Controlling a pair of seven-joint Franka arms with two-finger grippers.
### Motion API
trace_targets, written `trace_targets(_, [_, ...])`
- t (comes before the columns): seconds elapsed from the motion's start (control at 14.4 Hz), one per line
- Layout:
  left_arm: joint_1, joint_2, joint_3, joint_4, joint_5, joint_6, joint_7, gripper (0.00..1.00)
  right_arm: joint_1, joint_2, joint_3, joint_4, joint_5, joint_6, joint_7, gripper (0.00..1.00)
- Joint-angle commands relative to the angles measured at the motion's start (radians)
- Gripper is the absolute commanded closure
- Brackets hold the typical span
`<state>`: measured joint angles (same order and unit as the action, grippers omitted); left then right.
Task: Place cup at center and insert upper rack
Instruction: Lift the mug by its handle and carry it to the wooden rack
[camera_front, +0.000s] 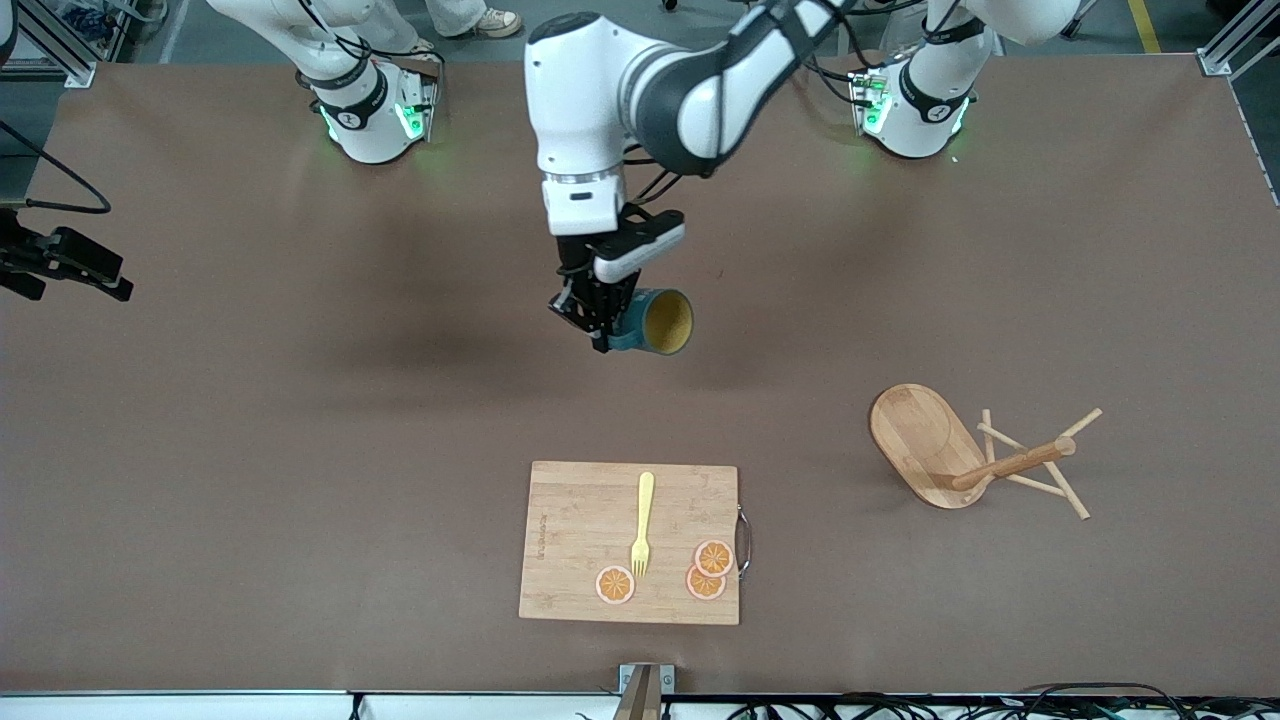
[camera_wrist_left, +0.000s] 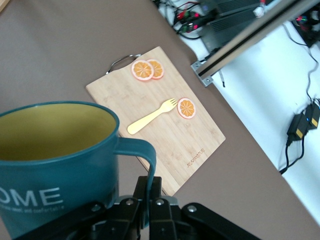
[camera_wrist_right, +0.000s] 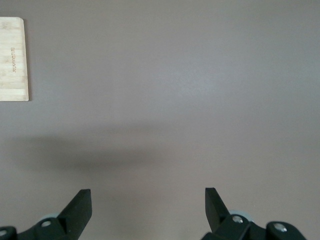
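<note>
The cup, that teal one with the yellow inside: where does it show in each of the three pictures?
Front view: the cup hangs mid-table in the left gripper, tipped sideways.
Left wrist view: the cup fills the near corner, gripped by its handle.
Right wrist view: not in it.
Shared landmark: the cutting board.

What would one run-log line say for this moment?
left claw: shut on cup handle, over table middle | right claw: open, waiting | upper rack: upright on table
</note>
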<state>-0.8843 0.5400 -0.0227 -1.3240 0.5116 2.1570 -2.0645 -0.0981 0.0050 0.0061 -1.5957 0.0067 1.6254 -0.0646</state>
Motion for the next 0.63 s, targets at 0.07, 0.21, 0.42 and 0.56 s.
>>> trace_targets(0.07, [0.120,-0.097,-0.003,-0.037,-0.181,0.038,-0.002,1.00,0.008,-0.025,0.000,-0.021,-0.010,-0.009,0.008,0.00])
trace_targets(0.21, [0.184,-0.133,-0.003,-0.038,-0.244,0.041,0.001,1.00,0.006,-0.025,-0.002,-0.023,-0.010,-0.007,0.008,0.00])
trace_targets(0.42, [0.278,-0.178,-0.005,-0.047,-0.410,0.041,0.091,1.00,0.006,-0.025,0.000,-0.023,-0.010,-0.006,0.006,0.00])
trace_targets(0.56, [0.327,-0.205,-0.005,-0.087,-0.497,0.040,0.153,1.00,0.006,-0.025,0.000,-0.023,-0.010,-0.006,0.008,0.00])
